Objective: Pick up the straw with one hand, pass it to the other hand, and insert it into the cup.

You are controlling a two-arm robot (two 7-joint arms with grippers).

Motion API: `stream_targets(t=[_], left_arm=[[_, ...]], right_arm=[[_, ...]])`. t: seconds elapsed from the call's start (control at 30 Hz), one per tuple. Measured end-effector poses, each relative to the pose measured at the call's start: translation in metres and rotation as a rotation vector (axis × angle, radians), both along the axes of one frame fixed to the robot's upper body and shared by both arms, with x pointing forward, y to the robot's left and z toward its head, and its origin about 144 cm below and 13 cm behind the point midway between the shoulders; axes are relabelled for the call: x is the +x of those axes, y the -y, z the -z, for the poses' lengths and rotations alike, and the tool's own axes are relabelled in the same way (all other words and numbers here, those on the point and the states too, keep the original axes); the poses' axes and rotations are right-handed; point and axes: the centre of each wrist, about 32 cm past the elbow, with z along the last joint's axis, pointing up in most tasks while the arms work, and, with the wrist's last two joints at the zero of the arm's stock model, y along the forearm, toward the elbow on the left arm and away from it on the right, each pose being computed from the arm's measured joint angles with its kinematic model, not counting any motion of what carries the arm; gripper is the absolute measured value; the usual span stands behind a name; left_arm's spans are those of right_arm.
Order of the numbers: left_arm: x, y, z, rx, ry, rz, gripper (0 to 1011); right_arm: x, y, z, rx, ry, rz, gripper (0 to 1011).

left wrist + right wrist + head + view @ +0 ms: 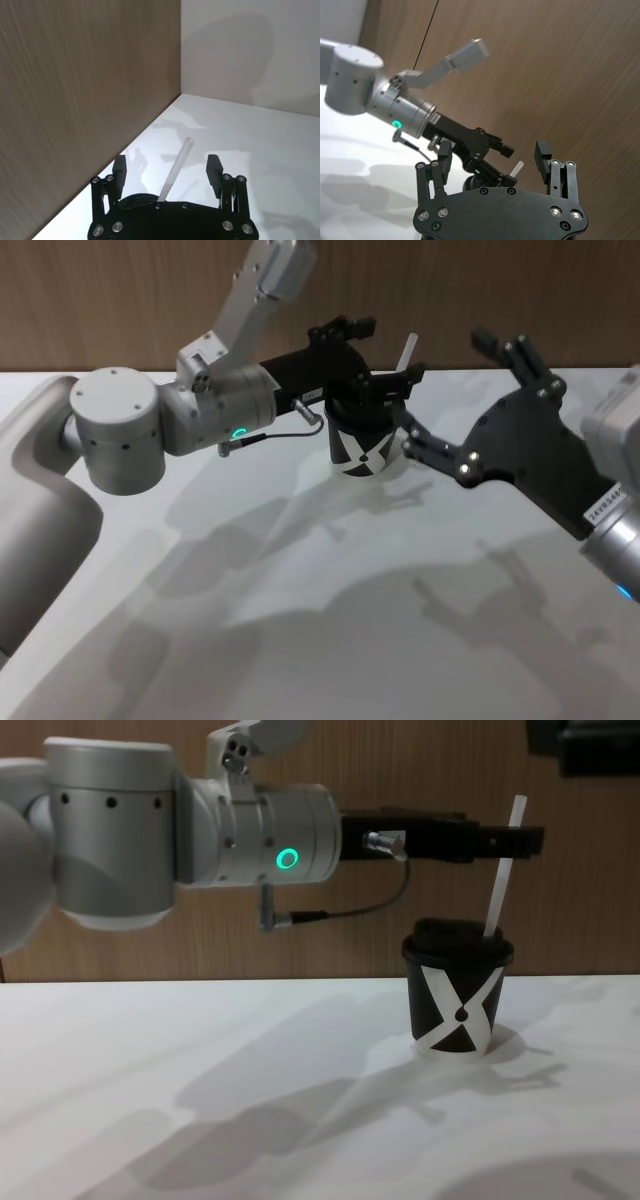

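straw point(501, 870) stands tilted in the lidded cup point(457, 995) on the counter point(200, 1100), left pincer point(385, 375) wide around it, right pincer point(465, 400) wide beside; retreat straight back without brushing it.

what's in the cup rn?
The straw stands tilted through the lid of the cup, left gripper open around its top. Its lower part is hidden inside; any contents can't be seen.
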Motion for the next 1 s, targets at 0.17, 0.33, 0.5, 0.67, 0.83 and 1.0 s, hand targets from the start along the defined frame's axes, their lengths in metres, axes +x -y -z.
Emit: stream_targets(t=[0.17,0.33,0.5,0.67,0.83,1.0], left_arm=[[-0.003,-0.009,0.004,-0.022,0.013,0.034,1000],[-0.006,-0.017,0.006,-0.048,0.028,0.062,1000],[-0.01,-0.021,0.005,-0.067,0.04,0.072,1000],[-0.015,-0.025,0.003,-0.096,0.061,0.082,1000],[-0.021,-0.028,0.0,-0.114,0.077,0.083,1000],[-0.026,-0.029,-0.003,-0.125,0.086,0.078,1000]], right_arm=[[0.002,-0.007,-0.004,0.058,-0.019,0.019,1001],[0.005,-0.018,-0.009,0.14,-0.05,0.05,1001],[0.008,-0.027,-0.013,0.202,-0.076,0.074,1001],[0.012,-0.04,-0.016,0.273,-0.124,0.111,1001],[0.017,-0.052,-0.018,0.322,-0.168,0.139,1001],[0.021,-0.06,-0.019,0.349,-0.191,0.15,1001]])
